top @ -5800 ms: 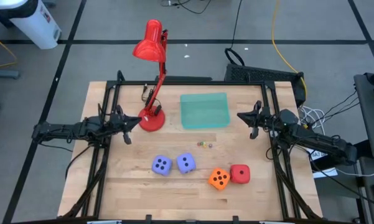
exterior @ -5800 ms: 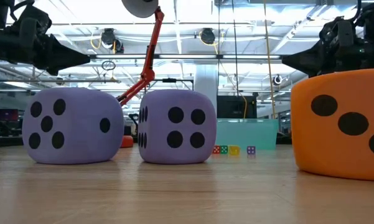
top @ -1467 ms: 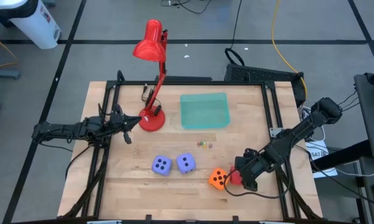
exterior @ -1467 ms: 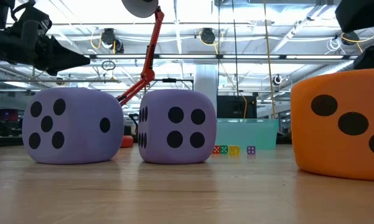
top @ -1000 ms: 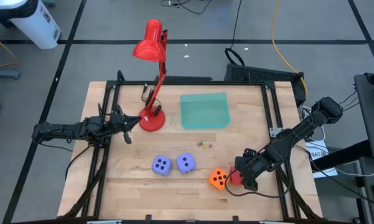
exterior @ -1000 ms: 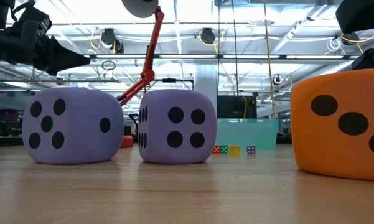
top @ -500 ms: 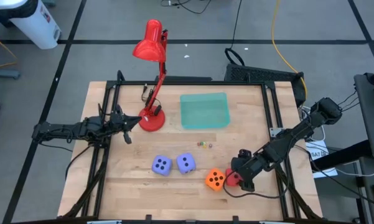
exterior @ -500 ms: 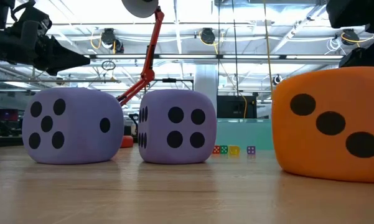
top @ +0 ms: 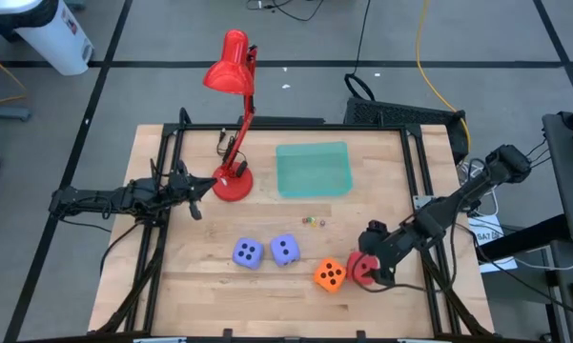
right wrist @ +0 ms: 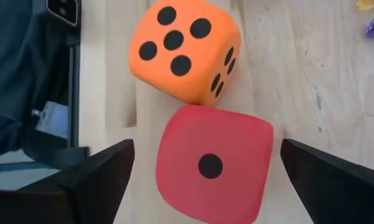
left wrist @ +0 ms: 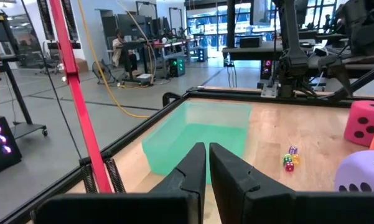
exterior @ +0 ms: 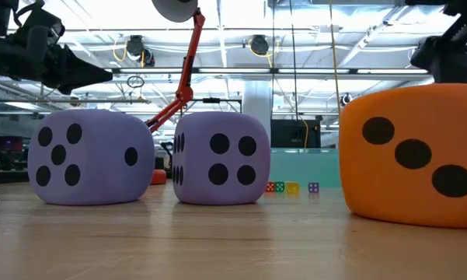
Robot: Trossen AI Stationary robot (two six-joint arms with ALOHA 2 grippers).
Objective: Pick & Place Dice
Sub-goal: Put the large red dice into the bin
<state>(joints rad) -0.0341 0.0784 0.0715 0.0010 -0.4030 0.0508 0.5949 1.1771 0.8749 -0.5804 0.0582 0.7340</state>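
Orange die [top: 330, 275]: at the desk's near edge, touching the red die; it has slid a little toward the lavender pair since a second ago, nudged rather than picked.
Red die [right wrist: 213, 163]: on the desk [top: 267, 295] beside the orange one, one pip up, squarely between the right claw's fingers but not gripped.
Right claw [top: 366, 262]: spread wide over the red die, holding nothing; it has come down slightly and re-centred.
Meaning: the approach disturbed the neighbour; a clean close on the red die looks like the next step.
Lavender dice [top: 248, 252]: side by side further left, unmoved.
Left claw [left wrist: 207, 163]: nearly closed, empty, waiting near the red lamp [top: 233, 179].
Green tray [top: 313, 170]: at the far side, empty.
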